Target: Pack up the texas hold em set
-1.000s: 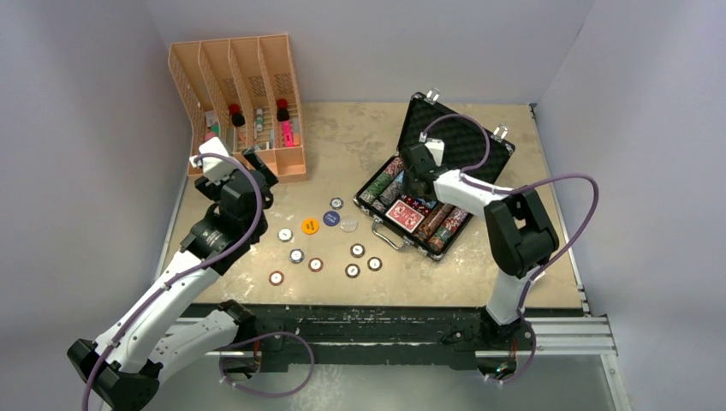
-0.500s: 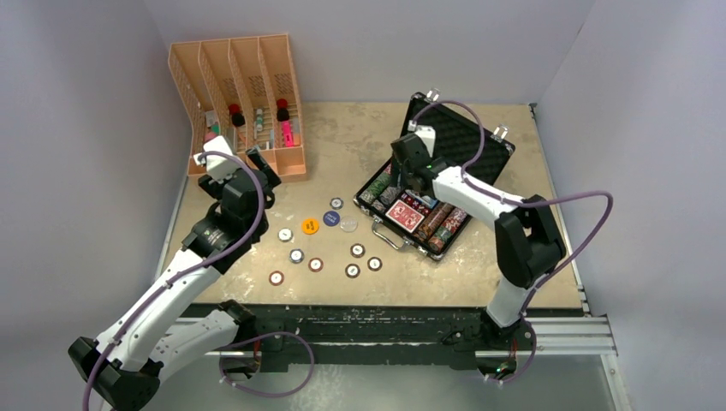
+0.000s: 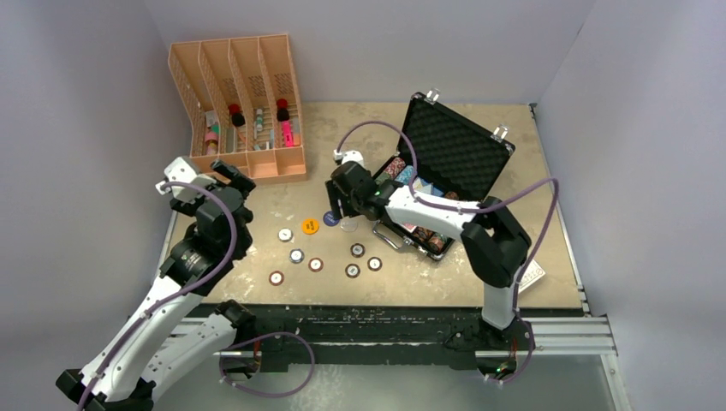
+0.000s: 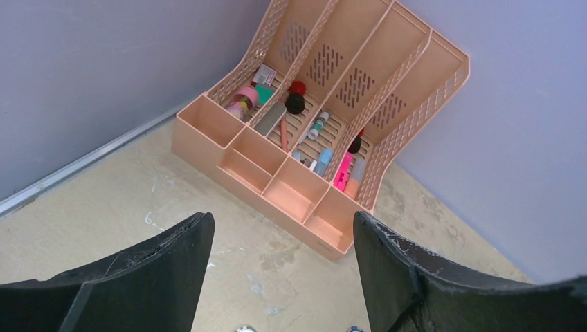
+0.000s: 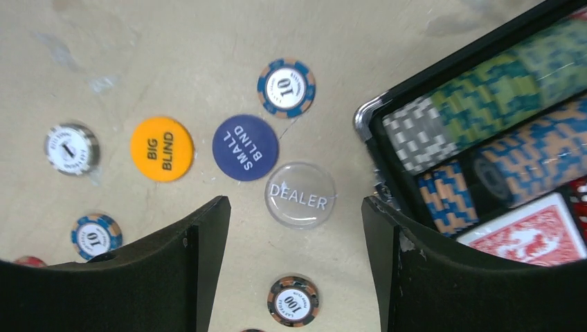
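The open black briefcase (image 3: 458, 150) stands at the back right, with rows of coloured chips (image 5: 477, 104) and a red-backed card deck (image 5: 533, 232) in its base. Loose chips (image 3: 296, 255) lie scattered on the table in front of it. My right gripper (image 5: 296, 207) hangs open just left of the case. The clear DEALER button (image 5: 300, 195) lies at the far end of the gap between its fingers, and a 100 chip (image 5: 293, 301) lies lower in that gap. Beside them are the blue SMALL BLIND (image 5: 246, 147) and orange BIG BLIND (image 5: 162, 149) buttons. My left gripper (image 4: 280, 225) is open and holds nothing, over bare table.
The orange four-slot rack (image 4: 297, 190) with bottles and markers stands in the back left corner, ahead of the left gripper. Grey walls close in on the left, back and right. A small white thing (image 3: 531, 274) lies near the table's right front edge.
My right gripper has swung left out of the briefcase and now hangs over the loose buttons. The left gripper has shifted a little to the left.
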`<state>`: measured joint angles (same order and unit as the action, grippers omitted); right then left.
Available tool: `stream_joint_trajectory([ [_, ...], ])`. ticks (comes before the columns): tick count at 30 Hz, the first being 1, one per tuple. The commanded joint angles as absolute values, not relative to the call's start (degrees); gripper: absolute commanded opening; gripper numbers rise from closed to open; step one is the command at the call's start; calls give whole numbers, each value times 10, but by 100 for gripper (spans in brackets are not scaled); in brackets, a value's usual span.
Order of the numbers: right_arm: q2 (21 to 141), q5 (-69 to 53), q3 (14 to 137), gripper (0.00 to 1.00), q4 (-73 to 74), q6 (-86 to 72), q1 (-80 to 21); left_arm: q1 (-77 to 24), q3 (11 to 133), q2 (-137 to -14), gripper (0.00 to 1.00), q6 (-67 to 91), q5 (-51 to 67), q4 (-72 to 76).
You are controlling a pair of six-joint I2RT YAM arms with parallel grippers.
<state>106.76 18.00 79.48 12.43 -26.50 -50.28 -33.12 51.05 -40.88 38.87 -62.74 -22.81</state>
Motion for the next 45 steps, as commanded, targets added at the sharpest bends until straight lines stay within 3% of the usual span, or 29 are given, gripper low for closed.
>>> stream_joint_trajectory([
  [1,1093,173,818,74,138,-286,-507,-330,508,-405,72,415,-663,-218],
  [25,1192,159,860,73,190,-252,-519,-330,502,-413,72,415,-657,-204],
  [28,1199,161,864,68,196,-253,-519,-330,503,-417,72,414,-653,-205],
  [30,1198,161,865,55,197,-255,-519,-329,503,-417,72,414,-652,-205],
  [33,1188,163,863,44,192,-258,-520,-330,502,-417,72,413,-650,-206],
  [45,1052,199,818,40,154,-285,-520,-330,506,-434,73,403,-624,-199],
])
